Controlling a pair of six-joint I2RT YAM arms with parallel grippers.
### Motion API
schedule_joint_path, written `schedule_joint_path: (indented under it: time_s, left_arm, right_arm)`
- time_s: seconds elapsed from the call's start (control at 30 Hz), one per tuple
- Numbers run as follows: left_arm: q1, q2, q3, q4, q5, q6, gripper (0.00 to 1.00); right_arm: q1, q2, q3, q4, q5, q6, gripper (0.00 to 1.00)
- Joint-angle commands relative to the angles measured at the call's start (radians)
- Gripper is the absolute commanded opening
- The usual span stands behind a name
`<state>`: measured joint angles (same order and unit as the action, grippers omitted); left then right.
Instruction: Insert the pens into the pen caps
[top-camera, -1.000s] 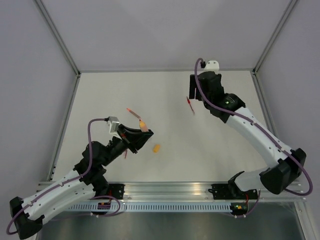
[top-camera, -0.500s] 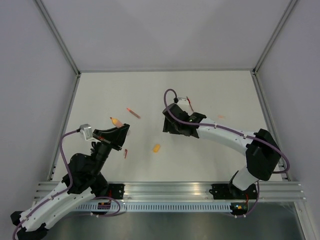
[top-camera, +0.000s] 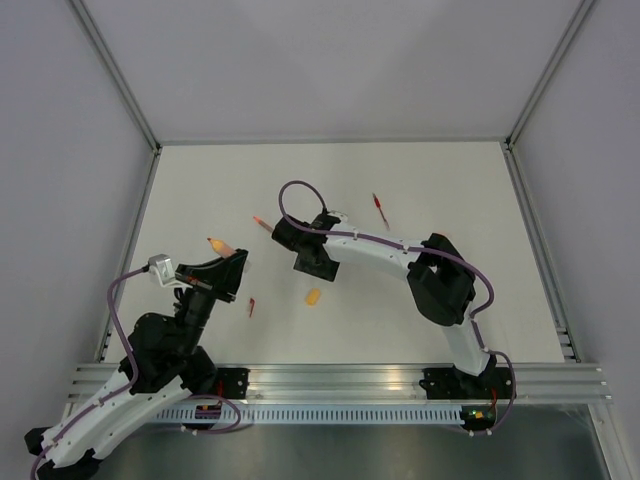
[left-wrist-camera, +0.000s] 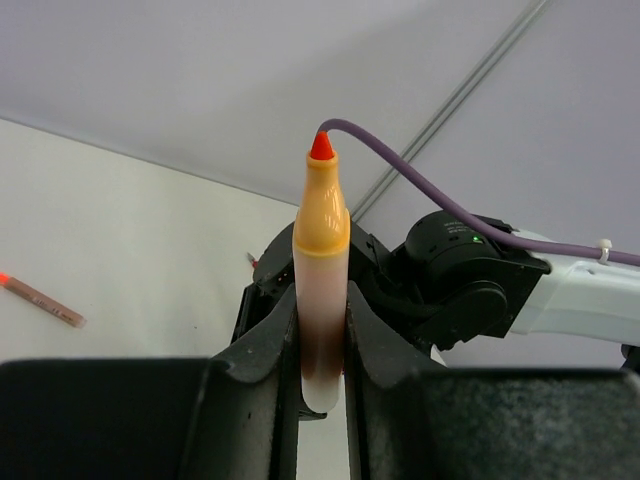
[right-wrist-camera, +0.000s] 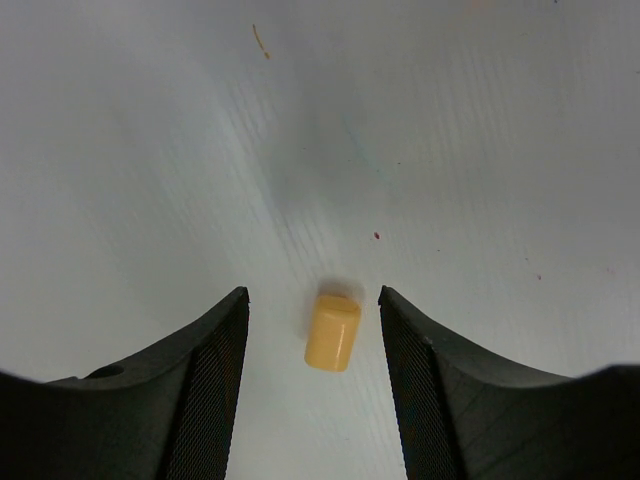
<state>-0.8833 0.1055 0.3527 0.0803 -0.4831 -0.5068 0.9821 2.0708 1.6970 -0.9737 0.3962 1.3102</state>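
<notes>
Pale grey walls and thin metal posts close in a white surface (top-camera: 450, 175), with a metal rail (top-camera: 350, 383) along its near edge.

The orange pen (left-wrist-camera: 320, 265) is clamped between the fingers of the left end effector (top-camera: 228, 270), standing up out of the grip with its red tip at the top. From above, it is lifted off the surface at the left side. Half a second ago its tip sat a little further right, so the left arm has pulled back slightly.

The orange cap (right-wrist-camera: 332, 331) lies on the surface near the middle, just in front of the arms. The right end effector (right-wrist-camera: 312, 293) hovers over it, fingers apart, with the cap between them and touching neither. Half a second ago this end effector was further right, and a second ago it was far back on the right, so it has swung left across the surface.

The red pen (top-camera: 379, 207) lies alone towards the back right, well apart from both arms. A thin pinkish stick (top-camera: 265, 223) with a red end lies left of the middle. A short red cap (top-camera: 251, 307) lies near the left end effector. None of the three has moved.
</notes>
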Motion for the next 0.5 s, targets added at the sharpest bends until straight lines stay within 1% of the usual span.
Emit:
schedule_joint_path:
  time_s: [0.0, 0.47]
  left_arm:
    - [-0.002, -0.024, -0.011, -0.010, -0.032, -0.022, 0.02]
    - [-0.002, -0.056, -0.012, -0.034, -0.060, -0.038, 0.02]
  right_arm:
    - [0.009, 0.000, 0.001, -0.049, -0.003, 0.073, 0.61]
    - [0.063, 0.038, -0.054, -0.010, -0.019, 0.133, 0.59]
